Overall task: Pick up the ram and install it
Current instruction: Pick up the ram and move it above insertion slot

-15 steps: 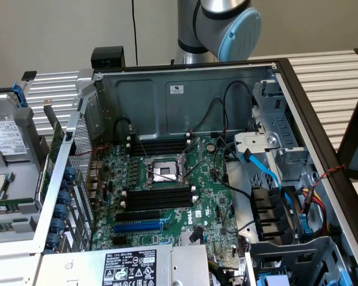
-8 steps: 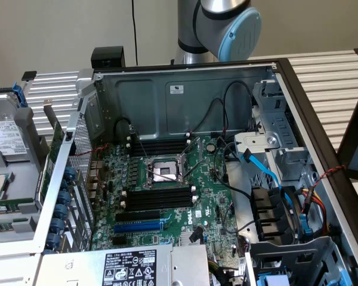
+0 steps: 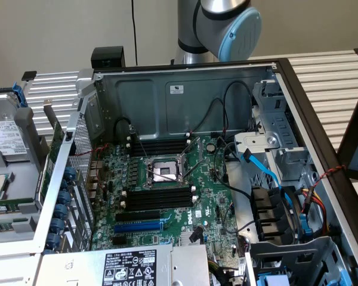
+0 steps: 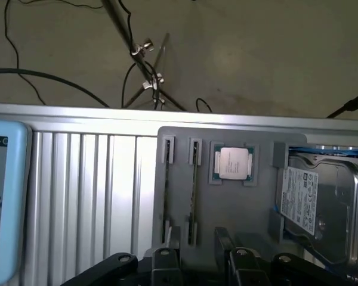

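The ram (image 4: 194, 190) stands on edge in a narrow slot of a grey parts tray (image 4: 227, 208), seen as a thin green strip. A second narrow slot (image 4: 167, 190) lies beside it; I cannot tell whether it holds a stick. My gripper (image 4: 203, 262) hovers over the near end of these slots, its black fingers (image 4: 224, 241) apart with nothing between them. In the exterior view, the open computer case shows the motherboard (image 3: 167, 185) with long black memory slots (image 3: 158, 198) on both sides of the processor socket (image 3: 163, 171).
On the tray, a processor chip (image 4: 232, 162) and a hard drive (image 4: 313, 202) lie beside the ram slots. Ribbed metal table (image 4: 89, 196) surrounds the tray. A blue expansion slot (image 3: 137, 226), cables (image 3: 268, 173) and drive bays (image 3: 280, 214) crowd the case. The arm's base (image 3: 218, 27) stands behind the case.
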Controlling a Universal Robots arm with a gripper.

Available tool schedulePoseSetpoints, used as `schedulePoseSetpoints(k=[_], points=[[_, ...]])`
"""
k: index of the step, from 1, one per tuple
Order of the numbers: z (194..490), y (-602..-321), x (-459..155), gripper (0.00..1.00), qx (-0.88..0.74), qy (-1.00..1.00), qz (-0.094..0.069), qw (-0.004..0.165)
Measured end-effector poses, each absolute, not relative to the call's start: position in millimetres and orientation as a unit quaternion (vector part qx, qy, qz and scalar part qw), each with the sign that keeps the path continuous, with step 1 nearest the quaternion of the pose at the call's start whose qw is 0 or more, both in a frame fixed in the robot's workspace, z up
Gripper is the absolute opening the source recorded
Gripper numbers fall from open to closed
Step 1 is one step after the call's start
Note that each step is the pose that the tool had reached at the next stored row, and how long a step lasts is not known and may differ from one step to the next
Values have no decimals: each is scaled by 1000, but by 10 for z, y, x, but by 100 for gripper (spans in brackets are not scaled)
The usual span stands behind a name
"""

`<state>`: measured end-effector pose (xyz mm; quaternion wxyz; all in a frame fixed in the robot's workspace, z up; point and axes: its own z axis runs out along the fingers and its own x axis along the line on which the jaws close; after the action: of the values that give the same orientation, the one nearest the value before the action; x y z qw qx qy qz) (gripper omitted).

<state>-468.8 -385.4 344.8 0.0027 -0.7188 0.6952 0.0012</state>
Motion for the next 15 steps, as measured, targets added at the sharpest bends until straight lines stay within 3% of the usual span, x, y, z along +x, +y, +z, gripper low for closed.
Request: schedulePoseSetpoints(k=[15], points=[[3236,-4002,-4664,36,-721,693,2,-2]])
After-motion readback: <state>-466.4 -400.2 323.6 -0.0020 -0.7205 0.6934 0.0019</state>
